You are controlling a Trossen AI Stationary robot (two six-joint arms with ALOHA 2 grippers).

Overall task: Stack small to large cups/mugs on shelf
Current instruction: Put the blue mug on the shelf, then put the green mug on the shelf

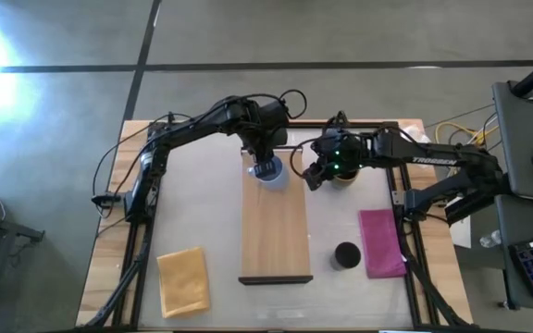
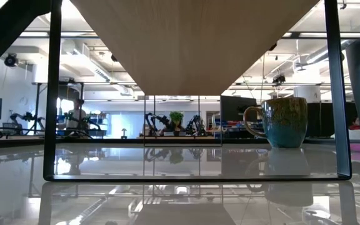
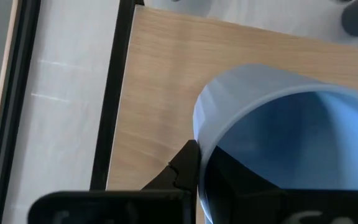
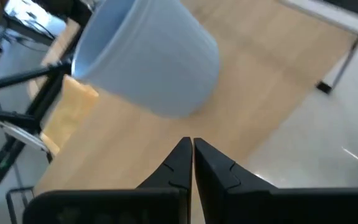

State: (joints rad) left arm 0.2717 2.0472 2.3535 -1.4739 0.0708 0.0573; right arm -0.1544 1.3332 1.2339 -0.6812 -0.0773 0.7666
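Note:
The light-blue mug (image 1: pixel 269 172) is over the far end of the light-wood shelf (image 1: pixel 274 236), in my left gripper (image 1: pixel 266 163). It also shows in the right wrist view (image 4: pixel 148 62). My right gripper (image 4: pixel 192 149) (image 1: pixel 314 176) is shut and empty, just right of that mug. The brown mug (image 2: pixel 283 122) stands upright on the table right of the shelf, partly under my right arm (image 1: pixel 345 178). The black cup (image 1: pixel 346 254) stands on the table near the shelf's near right corner. My left gripper holds the light-blue mug by its rim (image 3: pixel 199 130). One finger (image 3: pixel 185 163) is outside the wall and the other reaches inside the mug. The fingers come from above, pointing down. Whether the mug's base rests on the shelf I cannot tell.
A magenta cloth (image 1: pixel 380 242) lies right of the black cup. A yellow cloth (image 1: pixel 183 282) lies at the near left. The shelf's dark frame legs (image 2: pixel 54 94) stand on the table. The near half of the shelf top is bare wood.

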